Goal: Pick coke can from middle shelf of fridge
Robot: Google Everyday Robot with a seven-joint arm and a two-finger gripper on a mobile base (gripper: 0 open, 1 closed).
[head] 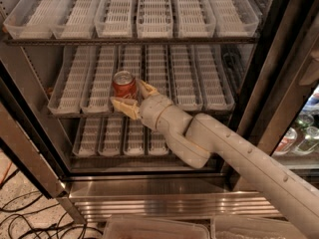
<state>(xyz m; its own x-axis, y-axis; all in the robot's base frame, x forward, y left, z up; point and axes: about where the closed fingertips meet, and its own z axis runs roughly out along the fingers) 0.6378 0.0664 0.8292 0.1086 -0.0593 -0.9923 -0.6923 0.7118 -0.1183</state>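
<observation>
On the floor at far left, cables trailed beside the fridge. Left of centre on the middle shelf, the can stood upright at the front end of its tray lane. Just right of it sat the gripper, its fingers apart: one lay low across the can's front base and the other was close at its right side. Neither looked clamped on it. The arm ran down to the lower right, and bottles showed past the door frame at far right.

The step in hand appeared to be settling the grasp. To do it well, the gripper likely needed to slide in until the can sat centred between both fingers, at mid-height rather than at the base. It could then close squarely so the round wall would not squirt out. A small lift, enough to clear the tray lip, and a straight pull toward the door seemed safest.
</observation>
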